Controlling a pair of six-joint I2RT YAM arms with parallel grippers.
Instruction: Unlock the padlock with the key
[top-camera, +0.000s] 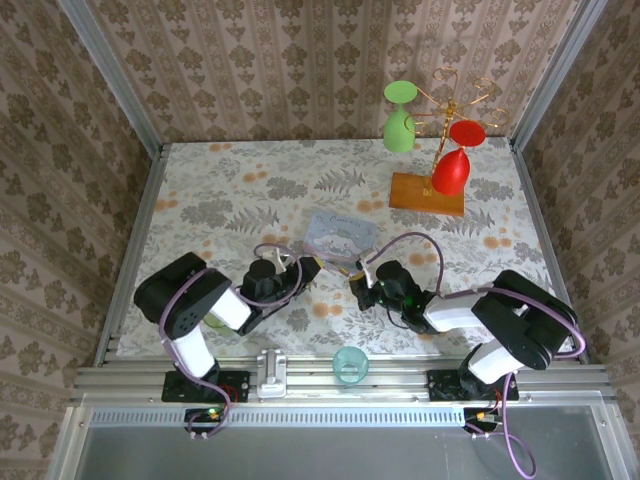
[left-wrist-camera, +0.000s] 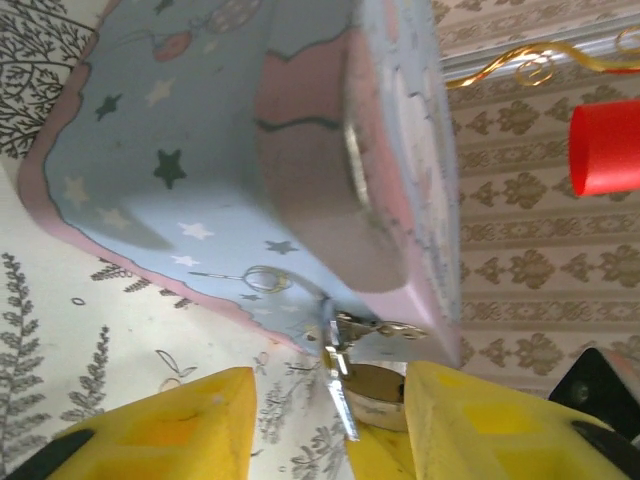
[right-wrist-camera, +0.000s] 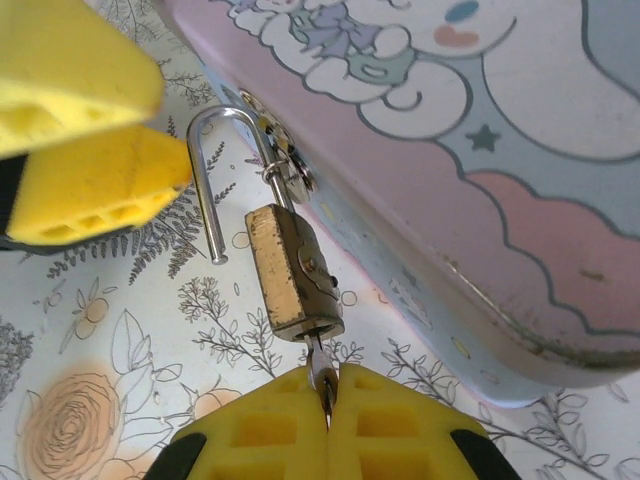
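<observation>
Padlock (right-wrist-camera: 295, 270) of brass is found near the middle of the table, hung by its shackle (right-wrist-camera: 215, 150) from the hasp (right-wrist-camera: 285, 165) on the near edge of the pale cartoon tin box (right-wrist-camera: 480, 180), between the two grippers. The key (right-wrist-camera: 320, 365) is seated in the keyhole at the end of the body that faces the right gripper (right-wrist-camera: 328, 410), which is clamped on the key with its yellow fingers pressed together. The padlock's long axis is laid in one line with the key, running from the hasp toward the right gripper. One shackle leg is seen clear of the body, so the lock is judged already sprung, though it is hooked through the hasp. The left gripper (left-wrist-camera: 330, 385) is set at the padlock from the left, jaws apart, the body lying beyond the open fingertips with nothing gripped. The coming move is judged to turn on that shared axis: the right gripper is the one joined to the key, which would be drawn straight out along it, while the left is placed to steady the body.
</observation>
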